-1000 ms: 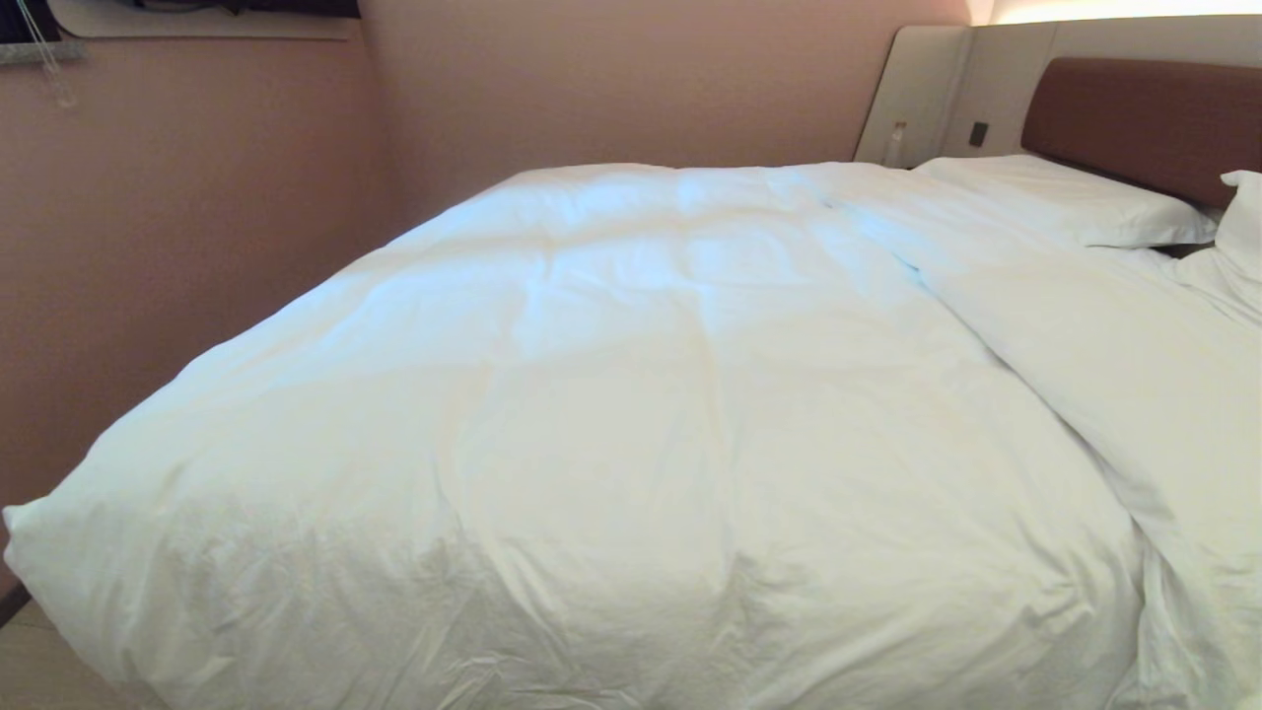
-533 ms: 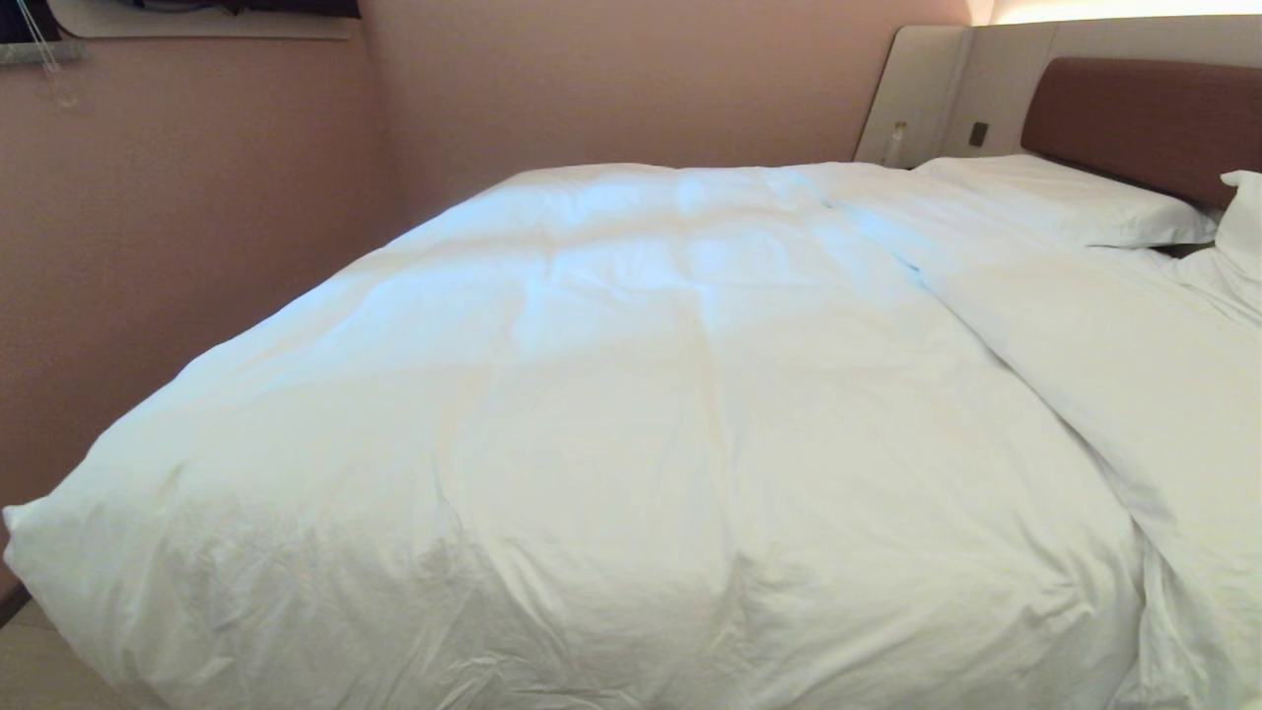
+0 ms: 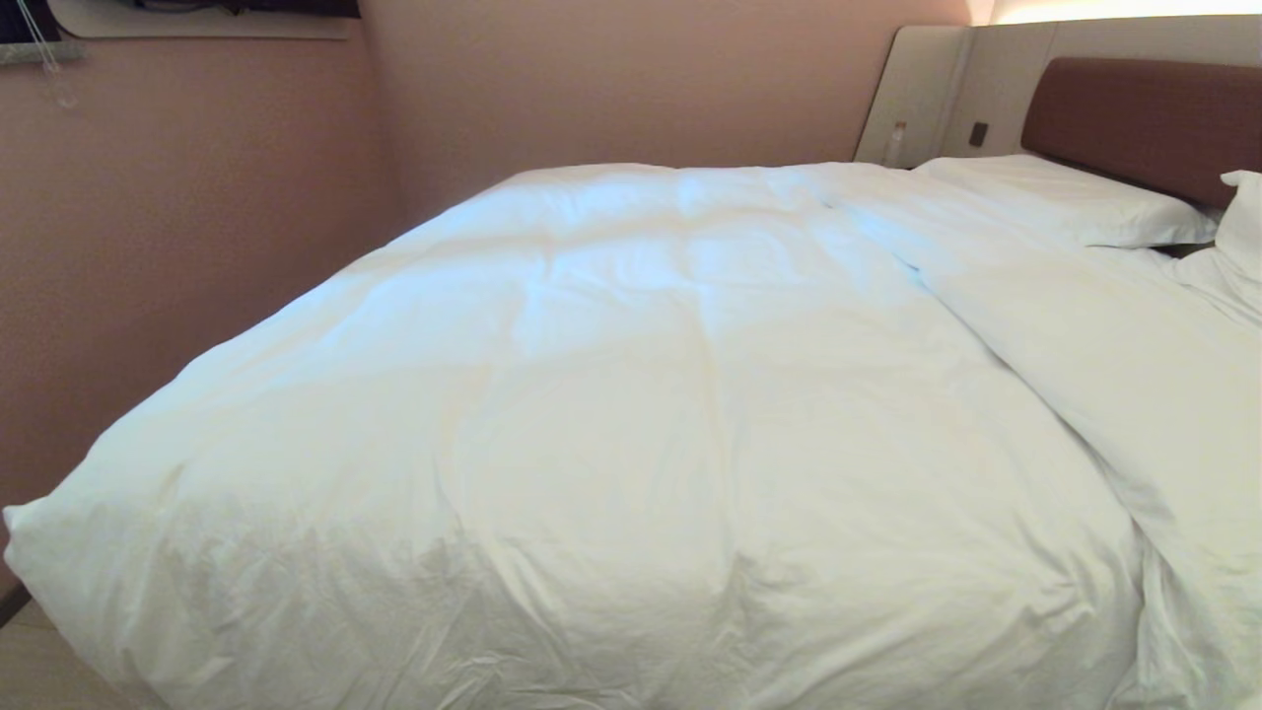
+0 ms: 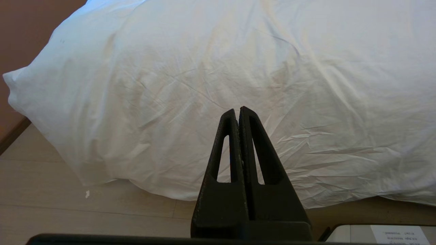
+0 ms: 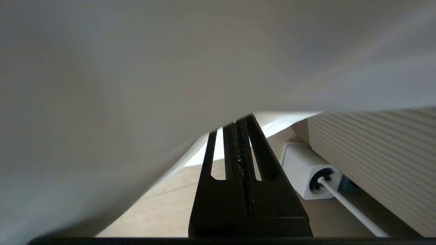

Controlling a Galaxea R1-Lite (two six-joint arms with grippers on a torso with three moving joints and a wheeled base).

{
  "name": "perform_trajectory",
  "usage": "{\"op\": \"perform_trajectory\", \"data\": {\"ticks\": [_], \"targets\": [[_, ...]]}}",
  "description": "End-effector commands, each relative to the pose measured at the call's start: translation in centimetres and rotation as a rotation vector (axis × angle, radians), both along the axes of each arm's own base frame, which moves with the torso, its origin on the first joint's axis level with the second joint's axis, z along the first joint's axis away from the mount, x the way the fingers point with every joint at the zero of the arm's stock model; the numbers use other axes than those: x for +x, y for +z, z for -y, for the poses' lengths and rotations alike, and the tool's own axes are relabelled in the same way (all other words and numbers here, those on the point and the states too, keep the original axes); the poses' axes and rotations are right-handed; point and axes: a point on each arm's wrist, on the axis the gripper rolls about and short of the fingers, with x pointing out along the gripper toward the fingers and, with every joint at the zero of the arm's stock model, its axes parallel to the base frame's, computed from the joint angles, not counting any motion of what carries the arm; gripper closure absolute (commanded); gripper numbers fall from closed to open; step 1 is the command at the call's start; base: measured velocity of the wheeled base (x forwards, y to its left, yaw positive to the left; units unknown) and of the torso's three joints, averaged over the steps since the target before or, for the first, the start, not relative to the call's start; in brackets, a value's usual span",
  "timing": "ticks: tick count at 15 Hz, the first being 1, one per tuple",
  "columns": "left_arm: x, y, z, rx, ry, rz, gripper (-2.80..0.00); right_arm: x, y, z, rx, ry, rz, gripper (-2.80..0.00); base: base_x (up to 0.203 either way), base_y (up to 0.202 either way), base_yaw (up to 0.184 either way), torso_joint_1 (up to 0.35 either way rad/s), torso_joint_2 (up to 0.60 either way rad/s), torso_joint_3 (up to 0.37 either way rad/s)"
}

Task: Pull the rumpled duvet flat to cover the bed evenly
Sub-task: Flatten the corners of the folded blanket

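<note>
- Nothing shifts on the bed [image 3: 39, 680]; we see the duvet [image 3: 631, 424] lying as before.
- Our left claw [image 4: 239, 110] hangs pressed together, parked.
- Our right claw [image 5: 242, 123], pressed together, pinches duvet cloth at its tips, seemingly to tug it flat.

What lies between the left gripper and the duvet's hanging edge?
Nothing: in the left wrist view the shut left gripper faces the duvet across open air, bare floor below.

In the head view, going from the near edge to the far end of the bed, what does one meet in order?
Near hanging edge of the duvet → its folded ridge → pillow → brown headboard.
</note>
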Motion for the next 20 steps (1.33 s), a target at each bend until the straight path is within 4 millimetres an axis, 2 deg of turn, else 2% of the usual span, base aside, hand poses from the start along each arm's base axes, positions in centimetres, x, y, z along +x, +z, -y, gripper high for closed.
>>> {"op": "perform_trajectory", "data": {"ticks": [1,4,9,13,16,20], "targets": [[0.0,0.0,0.0,0.0,0.001,-0.001,0.0,-0.1,-0.1,-0.4,-0.046,0.069,-0.02,0.0,0.0,0.0,0.0,0.0,0.0,0.0],[0.0,0.0,0.0,0.0,0.001,-0.001,0.0,-0.6,-0.5,-1.6,-0.088,0.108,-0.037,0.0,0.0,0.0,0.0,0.0,0.0,0.0],[0.0,0.0,0.0,0.0,0.0,-0.001,0.0,-2.6,1.7,-4.3,-0.26,0.233,-0.049,0.0,0.0,0.0,0.0,0.0,0.0,0.0],[0.0,0.0,0.0,0.0,0.0,-0.001,0.0,-5.1,2.1,-4.8,-0.512,0.439,-0.096,0.0,0.0,0.0,0.0,0.0,0.0,0.0],[0.0,0.0,0.0,0.0,0.001,-0.001,0.0,-6.6,3.4,-5.6,-0.608,0.512,-0.087,0.0,0.0,0.0,0.0,0.0,0.0,0.0],[0.0,0.0,0.0,0.0,0.001,-0.001,0.0,-8.7,2.7,-7.6,-0.71,0.632,-0.073,0.0,0.0,0.0,0.0,0.0,0.0,0.0]]}}
